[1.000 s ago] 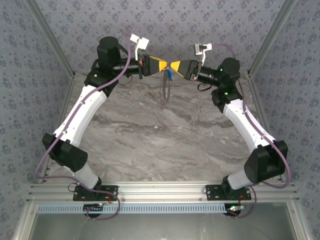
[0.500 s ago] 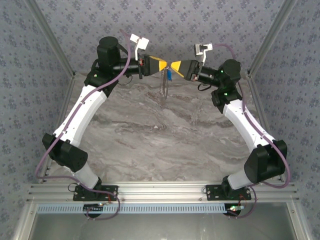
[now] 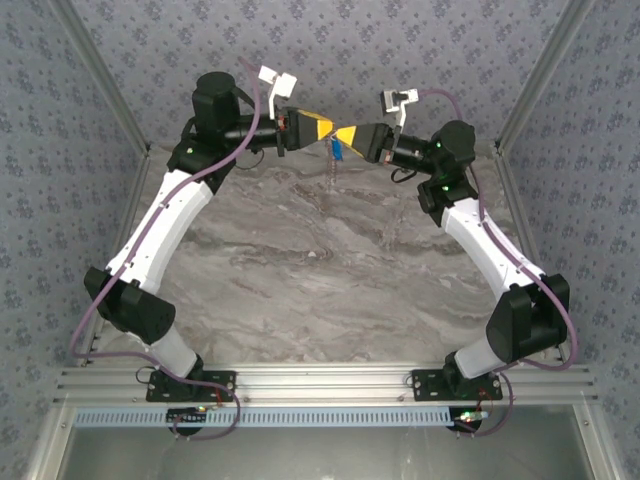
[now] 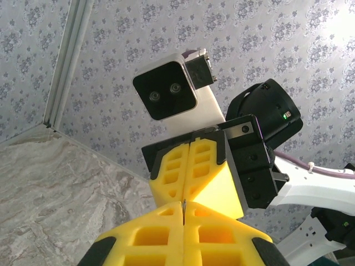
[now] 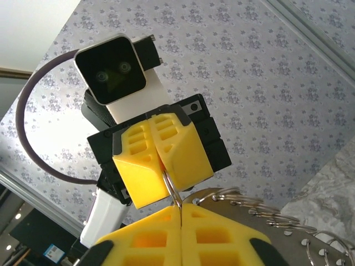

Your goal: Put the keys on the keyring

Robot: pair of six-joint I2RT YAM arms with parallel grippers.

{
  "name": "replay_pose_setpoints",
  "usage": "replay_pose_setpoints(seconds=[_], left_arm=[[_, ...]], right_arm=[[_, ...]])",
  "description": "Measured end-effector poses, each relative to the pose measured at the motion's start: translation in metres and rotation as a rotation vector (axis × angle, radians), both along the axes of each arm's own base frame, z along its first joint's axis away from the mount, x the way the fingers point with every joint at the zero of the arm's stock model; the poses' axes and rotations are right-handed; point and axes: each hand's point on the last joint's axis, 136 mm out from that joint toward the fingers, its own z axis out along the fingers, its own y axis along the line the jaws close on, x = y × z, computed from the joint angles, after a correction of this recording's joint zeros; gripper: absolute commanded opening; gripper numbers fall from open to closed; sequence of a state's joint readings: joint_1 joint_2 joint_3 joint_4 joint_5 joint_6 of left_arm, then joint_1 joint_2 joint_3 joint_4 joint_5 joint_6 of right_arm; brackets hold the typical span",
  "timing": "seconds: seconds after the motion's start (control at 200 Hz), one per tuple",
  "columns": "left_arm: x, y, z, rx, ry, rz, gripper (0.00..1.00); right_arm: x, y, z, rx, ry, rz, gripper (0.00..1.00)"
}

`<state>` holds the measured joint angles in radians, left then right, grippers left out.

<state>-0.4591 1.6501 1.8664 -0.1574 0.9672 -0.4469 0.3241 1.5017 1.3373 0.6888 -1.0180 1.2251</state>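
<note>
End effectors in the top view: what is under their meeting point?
The key hangs under the left end effector and right end effector, the keyring trailing below it. Their fingers hide where key and ring join.

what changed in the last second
The right claw moved left to the left claw and shut on the ring, so the two tips now meet. The ring's hanging part looks narrower from above. The left claw stayed shut on the ring in the same place, and the blue key still hangs below.
</note>
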Motion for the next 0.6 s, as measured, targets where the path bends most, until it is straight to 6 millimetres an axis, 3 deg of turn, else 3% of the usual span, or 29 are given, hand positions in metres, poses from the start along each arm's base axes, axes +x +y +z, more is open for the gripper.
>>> replay_pose_setpoints(seconds=[0.415, 0.6], left_arm=[[0.004, 0.0, 0.003, -0.016, 0.0, 0.02, 0.0], [0.01, 0.0, -0.001, -0.032, 0.016, 0.04, 0.0]], right_arm=[[0.001, -0.001, -0.001, 0.009, -0.006, -0.006, 0.0], [0.003, 0.0, -0.012, 0.007, 0.019, -0.007, 0.0]])
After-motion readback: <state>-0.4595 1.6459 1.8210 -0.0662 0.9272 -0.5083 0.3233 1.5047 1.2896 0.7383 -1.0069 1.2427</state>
